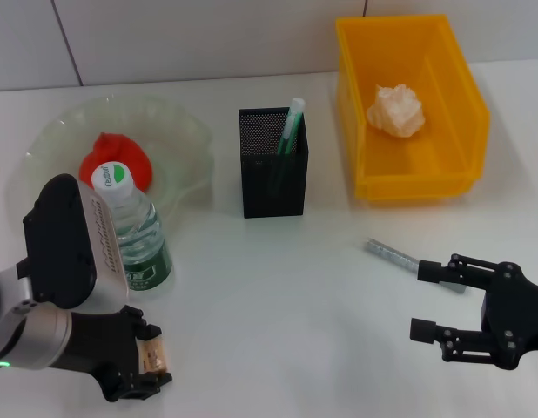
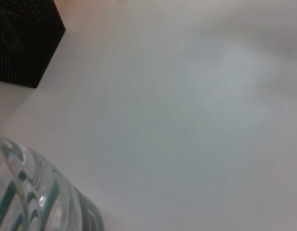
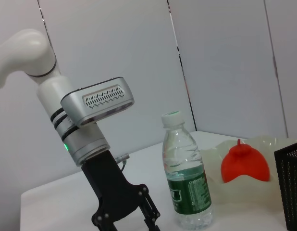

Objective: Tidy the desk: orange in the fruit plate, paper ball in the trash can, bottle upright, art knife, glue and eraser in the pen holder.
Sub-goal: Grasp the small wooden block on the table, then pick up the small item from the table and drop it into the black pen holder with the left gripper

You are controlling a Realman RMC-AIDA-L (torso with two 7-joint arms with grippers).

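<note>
My left gripper (image 1: pixel 149 357) is low over the desk (image 1: pixel 278 305) at the front left, closing on the tan eraser (image 1: pixel 152 353). The bottle (image 1: pixel 135 232) stands upright just behind it, by the fruit plate (image 1: pixel 186 131) that holds the orange (image 1: pixel 112 155). The paper ball (image 1: pixel 396 111) lies in the trash can (image 1: pixel 460 96). A slim green-and-white stick (image 1: pixel 292 122), perhaps the glue, stands in the pen holder (image 1: pixel 273 174). The grey art knife (image 1: pixel 393 254) lies on the desk beside my open right gripper (image 1: pixel 426 301), touching neither finger.
The right wrist view shows the left arm (image 3: pixel 86 134), the bottle (image 3: pixel 187 187), the orange (image 3: pixel 244 163) and a corner of the pen holder (image 3: pixel 290 187). The left wrist view shows the pen holder (image 2: pixel 23 43) and the bottle (image 2: pixel 38 197).
</note>
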